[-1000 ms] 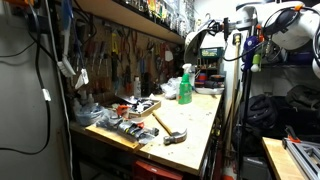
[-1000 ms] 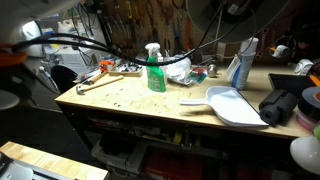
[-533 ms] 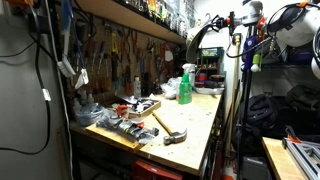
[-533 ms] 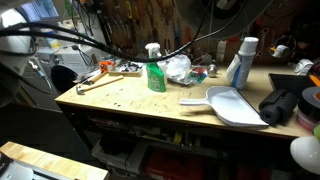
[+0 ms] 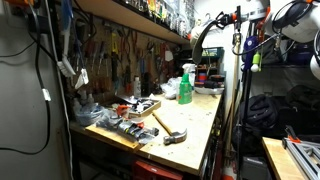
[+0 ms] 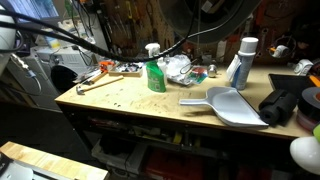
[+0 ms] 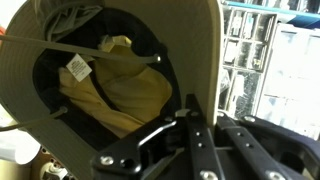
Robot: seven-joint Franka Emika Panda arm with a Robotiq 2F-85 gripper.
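1. In the wrist view the gripper [image 7: 188,108] has its 2 black fingers drawn narrow, nearly together, and pinched on the edge of a hat's brim.
2. The fingers touch nothing but the hat. It fills most of that view, with its open underside turned toward the camera.
3. The hat is a soft bucket type with a wide olive-grey brim. Its inner crown is dark, and yellowish fabric is bunched up inside it.
4. 1 small white label [image 7: 76,67] sits inside the crown, and 1 pale strap [image 7: 95,52] runs across the opening.
5. In an exterior view the hat [image 5: 203,44] hangs as a dark curved shape high in the air, well above the far end of the workbench [image 5: 200,122] and touching nothing on it.
6. In an exterior view the hat [image 6: 210,12] shows as a large dark round mass at the top edge, above the bench things.
7. Counted on the bench: 1 green spray bottle [image 6: 155,72], 1 hammer [image 5: 170,131], 1 grey dustpan [image 6: 225,105] and 1 white bottle [image 6: 241,62].
8. The spray bottle stands upright near the middle of the bench, while the hammer lies flat near 1 end.
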